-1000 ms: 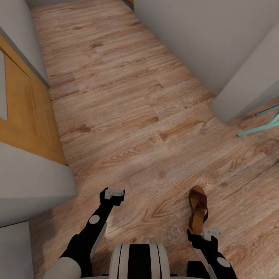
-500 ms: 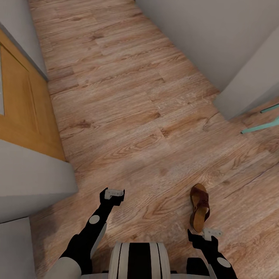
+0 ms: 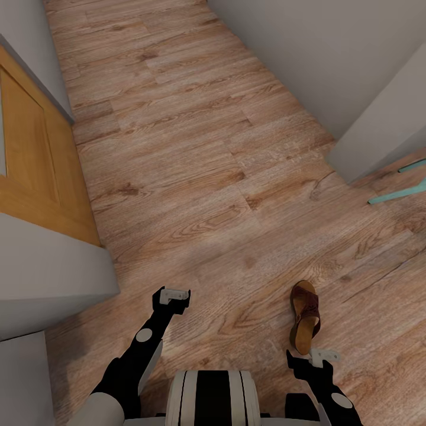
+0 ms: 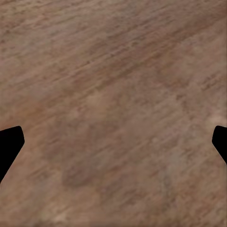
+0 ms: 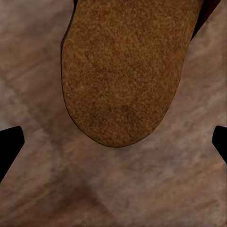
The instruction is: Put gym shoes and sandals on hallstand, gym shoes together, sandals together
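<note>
Wood-grain corridor floor (image 3: 195,177) fills the head view between grey walls, with an orange door (image 3: 35,171) at the left edge. One sandal (image 3: 305,317) lies on the planks at lower right, just ahead of the right gripper (image 3: 322,357). Both that and the left gripper (image 3: 176,293) stand wide open, holding nothing.

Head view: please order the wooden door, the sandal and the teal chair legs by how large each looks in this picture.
1. wooden door, largest by far.
2. sandal.
3. teal chair legs, cut off by the picture edge; they look close to the sandal, so this ranking is unsure.
</note>
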